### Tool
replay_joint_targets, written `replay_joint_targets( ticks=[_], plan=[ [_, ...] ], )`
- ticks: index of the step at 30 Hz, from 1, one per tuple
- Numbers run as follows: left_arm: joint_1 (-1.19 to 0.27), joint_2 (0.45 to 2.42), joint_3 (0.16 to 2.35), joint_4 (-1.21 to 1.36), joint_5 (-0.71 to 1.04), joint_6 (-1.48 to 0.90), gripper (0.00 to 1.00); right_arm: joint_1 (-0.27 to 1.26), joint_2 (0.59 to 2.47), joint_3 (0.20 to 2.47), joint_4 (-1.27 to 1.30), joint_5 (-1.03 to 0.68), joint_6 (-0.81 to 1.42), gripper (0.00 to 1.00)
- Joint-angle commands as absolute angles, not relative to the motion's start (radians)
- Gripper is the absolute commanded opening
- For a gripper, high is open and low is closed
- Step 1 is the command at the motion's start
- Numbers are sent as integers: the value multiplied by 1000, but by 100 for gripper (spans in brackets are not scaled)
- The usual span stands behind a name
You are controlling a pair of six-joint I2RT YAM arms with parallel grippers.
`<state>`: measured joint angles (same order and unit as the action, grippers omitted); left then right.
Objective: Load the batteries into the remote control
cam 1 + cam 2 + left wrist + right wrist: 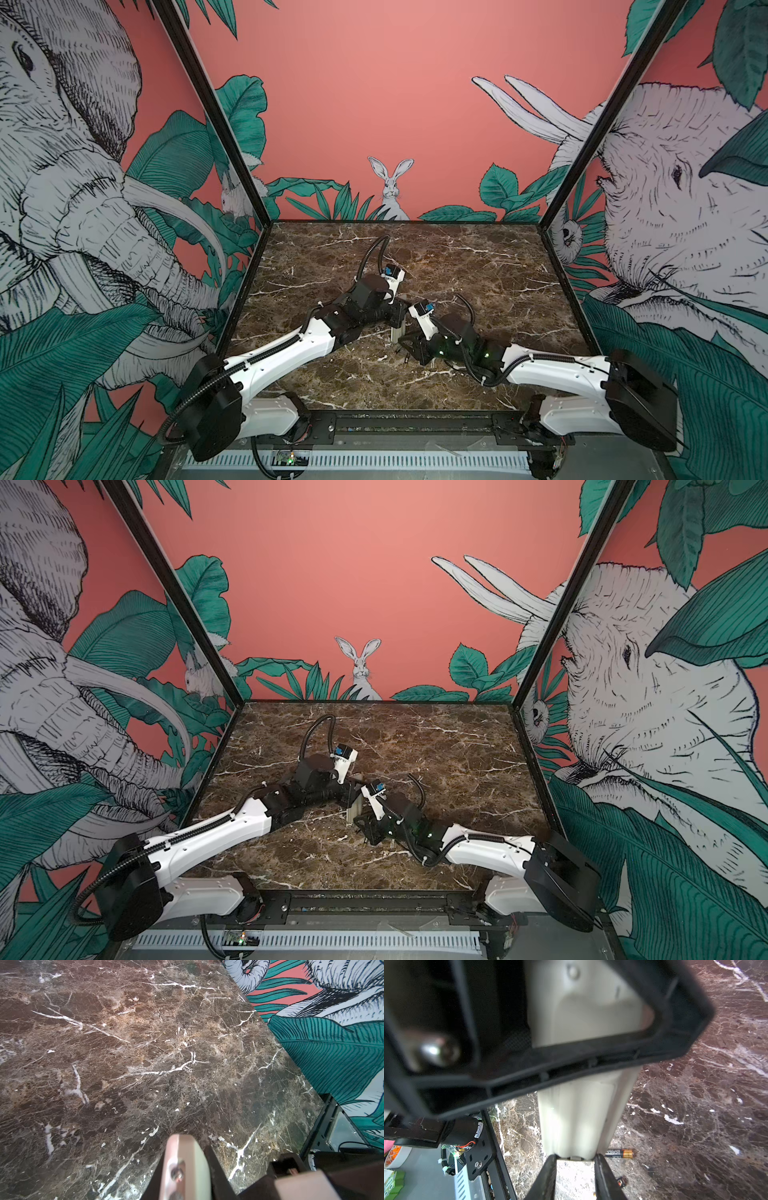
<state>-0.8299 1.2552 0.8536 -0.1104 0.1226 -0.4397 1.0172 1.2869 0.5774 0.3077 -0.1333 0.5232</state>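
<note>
The remote control [397, 332] [353, 810] stands tilted over the middle of the marble table, its greyish-beige back [577, 1118] facing the right wrist camera. My left gripper [399, 316] [187, 1147] is shut on its thin edge. My right gripper [576, 1156] [409, 338] has one fingertip against each side of the remote's lower end. One battery [620, 1153], dark with a gold band, lies flat on the table just beside that end. A second battery [620, 1182] lies a little nearer, its middle hidden behind my right gripper's fingertip. The left gripper's black frame hides the remote's upper half in the right wrist view.
The brown marble table [478, 270] is boxed in by printed walls at the back and both sides. A black rail [415, 419] runs along its front edge. Off the table beyond that rail sits a tape roll [396, 1155].
</note>
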Motion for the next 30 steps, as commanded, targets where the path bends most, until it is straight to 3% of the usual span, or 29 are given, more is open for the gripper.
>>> replay_joint_targets(
  ticks=[1, 5, 11, 20, 26, 30],
  plan=[
    [-839, 1248, 859, -45, 213, -462, 0, 1018, 1275, 609, 335, -113, 510, 31],
    [-839, 1252, 852, -40, 224, -464, 0, 1018, 1269, 606, 342, -107, 510, 43],
    [-839, 1255, 851, -35, 234, -461, 0, 1017, 1264, 605, 342, -95, 505, 43],
    [-840, 1256, 847, -34, 245, -457, 0, 1016, 1266, 604, 366, -97, 502, 32],
    [-841, 1255, 842, -31, 247, -457, 0, 1016, 1266, 600, 395, -105, 502, 33],
    [-841, 1255, 841, -29, 249, -458, 0, 1017, 1266, 592, 418, -107, 504, 43]
  ],
)
